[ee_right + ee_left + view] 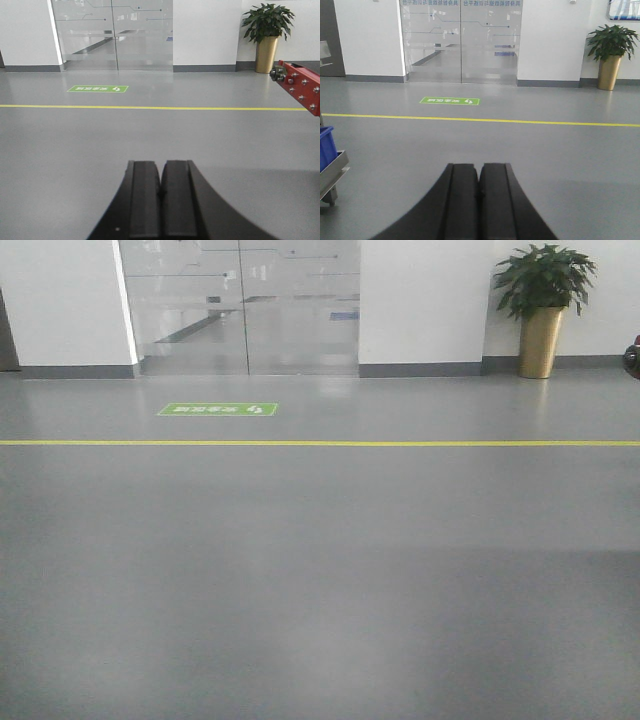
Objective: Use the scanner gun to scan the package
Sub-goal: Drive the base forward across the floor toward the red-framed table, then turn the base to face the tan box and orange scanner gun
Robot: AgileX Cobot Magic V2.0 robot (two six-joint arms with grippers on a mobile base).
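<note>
Neither the package nor the scanner gun shows in any view. My left gripper (479,167) points out over the grey floor in the left wrist view, its two black fingers pressed together with nothing between them. My right gripper (162,164) looks the same in the right wrist view: shut, empty, aimed level across the floor. The front view holds no gripper at all.
A yellow floor line (320,443) runs across the grey floor, with a green floor sign (217,409) before glass doors (240,305). A potted plant (541,310) stands back right. A blue bin on a metal cart (329,160) is at left; a red metal bar (299,86) juts in at right.
</note>
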